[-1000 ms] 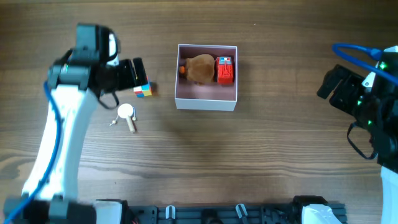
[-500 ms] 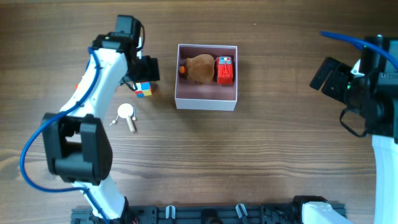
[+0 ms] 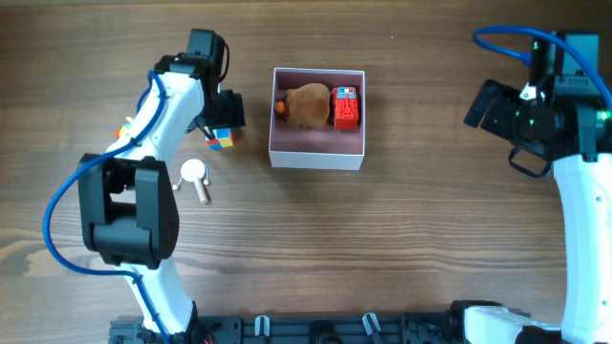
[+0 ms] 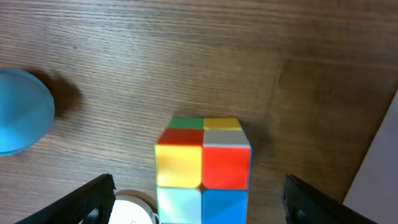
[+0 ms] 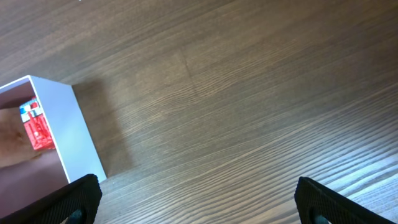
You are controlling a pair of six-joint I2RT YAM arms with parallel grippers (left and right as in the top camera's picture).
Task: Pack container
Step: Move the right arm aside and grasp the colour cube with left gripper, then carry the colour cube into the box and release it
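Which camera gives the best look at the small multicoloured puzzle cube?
The left wrist view: the small multicoloured puzzle cube sits close and centred, its coloured squares distinct. Overhead shows the cube tiny, its colours barely separable; the right wrist view misses it.

Backdrop is pretty much all wooden table (image 3: 411,239), mid-brown with darker grain streaks running left to right across the overhead view. The lighting is soft and even, and shadows stay faint. A black rail (image 3: 316,328) runs along the bottom edge of the overhead frame.
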